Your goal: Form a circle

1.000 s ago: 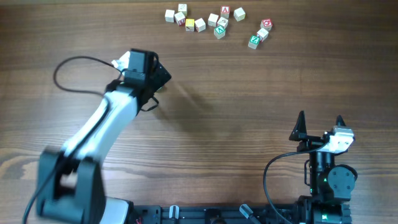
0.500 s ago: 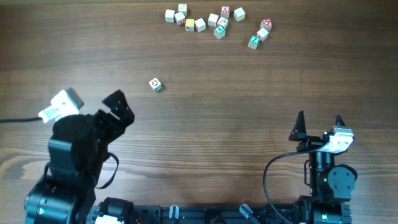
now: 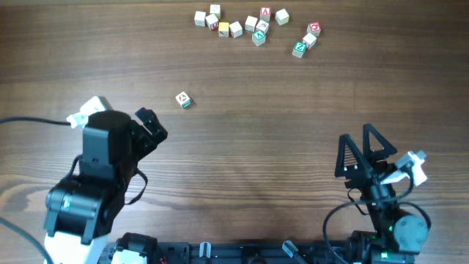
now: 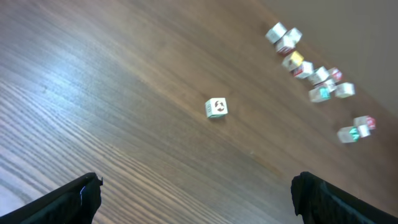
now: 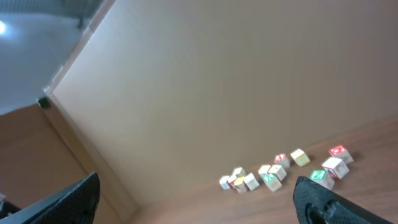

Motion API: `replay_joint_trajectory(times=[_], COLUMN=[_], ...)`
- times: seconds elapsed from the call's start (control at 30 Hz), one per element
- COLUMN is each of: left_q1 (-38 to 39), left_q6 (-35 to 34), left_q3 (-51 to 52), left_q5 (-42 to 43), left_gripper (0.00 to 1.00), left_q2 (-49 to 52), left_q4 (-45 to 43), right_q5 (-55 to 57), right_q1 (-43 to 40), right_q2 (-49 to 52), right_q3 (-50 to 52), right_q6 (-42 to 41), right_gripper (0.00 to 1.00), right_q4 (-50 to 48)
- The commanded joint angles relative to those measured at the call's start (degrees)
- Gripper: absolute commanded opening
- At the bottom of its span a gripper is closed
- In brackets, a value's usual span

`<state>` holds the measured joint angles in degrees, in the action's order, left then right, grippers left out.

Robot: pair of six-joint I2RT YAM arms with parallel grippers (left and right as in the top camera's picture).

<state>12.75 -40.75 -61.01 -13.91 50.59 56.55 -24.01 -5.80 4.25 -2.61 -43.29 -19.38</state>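
One pale letter cube [image 3: 183, 100] with a green and red face lies alone on the wooden table, left of centre; it also shows in the left wrist view as the lone cube [image 4: 216, 107]. No circle of cubes is in view. My left gripper [image 3: 152, 126] hovers below and left of that cube, open and empty, its dark fingers [image 4: 81, 196] wide apart. At the near right my right gripper [image 3: 355, 136] is raised and open, holding nothing. Its fingers [image 5: 314, 198] frame the far cubes.
Several loose letter cubes [image 3: 253, 26] lie scattered along the far edge, with a small group of three to their right. The same scatter [image 4: 311, 71] appears in the left wrist view and as distant cubes [image 5: 267, 175] in the right wrist view. A black cable [image 3: 29, 121] trails left.
My left arm has pulled back from the far centre to the near left, leaving the lone cube uncovered on the table. My right gripper has tilted and shifted slightly.
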Motion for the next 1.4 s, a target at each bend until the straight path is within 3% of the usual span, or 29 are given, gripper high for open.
replay_joint_trajectory(times=[0.0, 0.17, 0.27, 0.37, 0.4, 0.47, 0.57, 0.67, 0.73, 0.83, 1.0, 1.1, 1.37], left_q1=[-0.15, -0.15, -0.15, -0.15, -0.15, -0.15, -0.15, -0.15, -0.15, -0.15, -0.15, -0.15, -0.15], left_q6=[0.94, 0.92, 0.92, 0.92, 0.92, 0.92, 0.92, 0.92, 0.92, 0.92, 0.92, 0.92, 0.92], left_q3=[0.0, 0.0, 0.0, 0.0, 0.0, 0.0, 0.0, 0.0, 0.0, 0.0, 0.0, 0.0, 0.0], left_q5=[-1.14, -1.16, -1.14, -1.14, -1.14, -1.16, -1.14, -1.14, -1.14, -1.16, -1.14, -1.14, -1.14], left_gripper=[1.0, 1.0, 1.0, 1.0, 1.0, 1.0, 1.0, 1.0, 1.0, 1.0, 1.0, 1.0, 1.0], left_q2=[2.54, 6.45, 9.22, 11.69, 12.35, 13.38, 14.49, 15.15, 15.23, 15.23, 15.23, 15.23, 15.23], left_q4=[-0.09, -0.37, -0.35, -0.33, -0.33, -0.33, -0.33, -0.33, -0.33, -0.35, -0.35, -0.35, -0.35], right_q5=[-2.6, -3.58, -3.8, 3.91, 4.26, 4.04, 2.1, 4.13, 6.97, 9.35, 16.98, 20.81, 24.46], right_q1=[-0.15, -0.02, 3.02, 8.79, 10.19, 11.47, 11.76, 11.74, 11.76, 11.76, 11.85, 11.85, 13.2], right_q2=[10.14, 37.57, 56.98, 74.62, 79.14, 86.03, 93.13, 99.51, 105.11, 116.04, 127.64, 130.66, 136.87], right_q3=[-7.1, -23.32, -41.03, -61.7, -66.9, -72.91, -73.9, -75.76, -80.04, -94.29, -112.15, -112.89, -112.89], right_q6=[7.58, 13.18, 19.21, 26.8, 30.6, 30.51, 26.82, 23.39, 21.09, 18.36, 12.72, 7.8, 4.68], right_gripper=[1.0, 0.99, 0.99, 1.0, 0.99, 1.0, 1.0, 0.99, 1.0, 0.99, 0.93, 0.91, 0.84], right_q4=[0.59, 4.22, 14.88, 32.02, 35.32, 34.58, 23.69, 19.45, 21.42, 31.43, 42.99, 43.78, 47.28])
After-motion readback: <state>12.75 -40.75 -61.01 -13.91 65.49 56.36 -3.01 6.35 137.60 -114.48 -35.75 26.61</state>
